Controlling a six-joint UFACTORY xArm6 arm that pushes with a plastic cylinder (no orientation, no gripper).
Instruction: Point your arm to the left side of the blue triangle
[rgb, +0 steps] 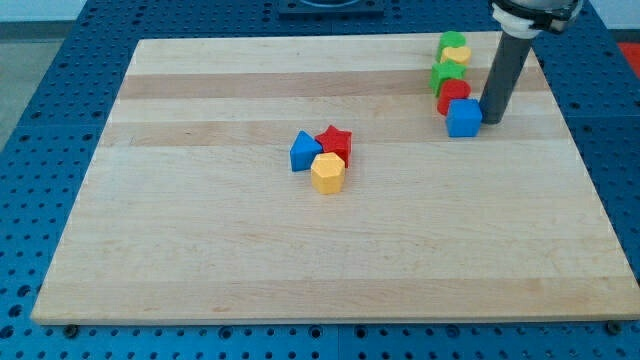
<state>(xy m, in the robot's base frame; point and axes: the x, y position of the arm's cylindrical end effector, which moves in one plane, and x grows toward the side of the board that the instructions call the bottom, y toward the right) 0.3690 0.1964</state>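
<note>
The blue triangle lies near the middle of the wooden board. A red star touches its right side and a yellow hexagon sits just below and to its right. My tip is far off at the view's upper right, close against the right side of a blue cube. The dark rod rises from there toward the view's top edge.
Above the blue cube a column of blocks runs toward the view's top: a red block, a green block, a yellow block and another green block. The board's right edge is close to the rod.
</note>
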